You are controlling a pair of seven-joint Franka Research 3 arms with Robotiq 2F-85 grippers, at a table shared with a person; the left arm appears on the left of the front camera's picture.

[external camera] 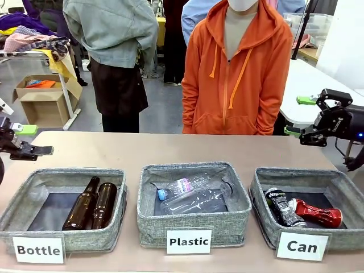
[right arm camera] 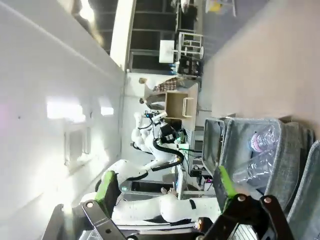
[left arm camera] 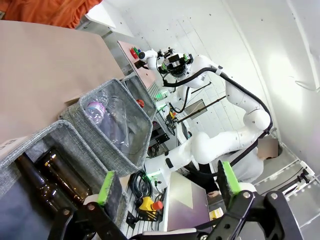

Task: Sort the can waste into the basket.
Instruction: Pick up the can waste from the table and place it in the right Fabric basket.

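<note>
Grey fabric basket (external camera: 260,196) labelled "Can", lower right of frame, holds black can (external camera: 282,208) with silver top beside dented shiny red can (external camera: 316,213), both lying down; left gripper (external camera: 21,140) mid-left and right gripper (external camera: 300,115) upper right open, empty
</note>
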